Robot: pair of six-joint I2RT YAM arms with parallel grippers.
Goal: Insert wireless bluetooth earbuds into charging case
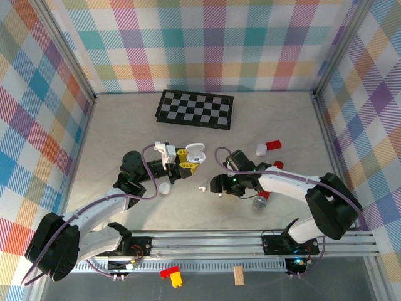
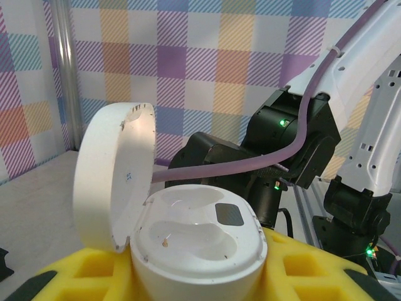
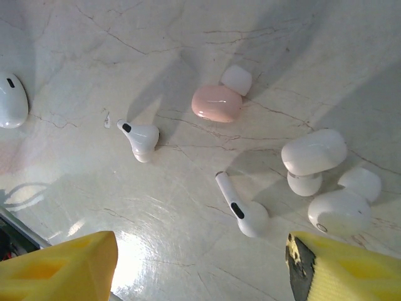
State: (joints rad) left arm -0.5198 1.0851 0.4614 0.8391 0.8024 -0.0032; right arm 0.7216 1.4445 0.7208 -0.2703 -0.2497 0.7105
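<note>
My left gripper point(image 1: 188, 160) is shut on a white charging case point(image 2: 200, 235), its yellow pads pressed to the case's sides. The lid point(image 2: 113, 175) stands open to the left and both sockets are bare. In the top view the case point(image 1: 195, 151) is held above the table's middle. My right gripper point(image 3: 200, 276) hovers open over several loose earbuds on the table. A white stemmed earbud point(image 3: 241, 207) lies just ahead of its yellow fingertips point(image 3: 69, 266). Farther off lie another white one point(image 3: 139, 137) and a pale pink one point(image 3: 217, 103). From above, one bud point(image 1: 202, 187) lies left of the right gripper point(image 1: 217, 185).
More white buds point(image 3: 313, 153) cluster to the right in the right wrist view, and a rounded white piece point(image 3: 11, 99) lies at its left edge. A checkerboard point(image 1: 195, 108) lies at the back. A white and red item point(image 1: 267, 148) sits right of centre.
</note>
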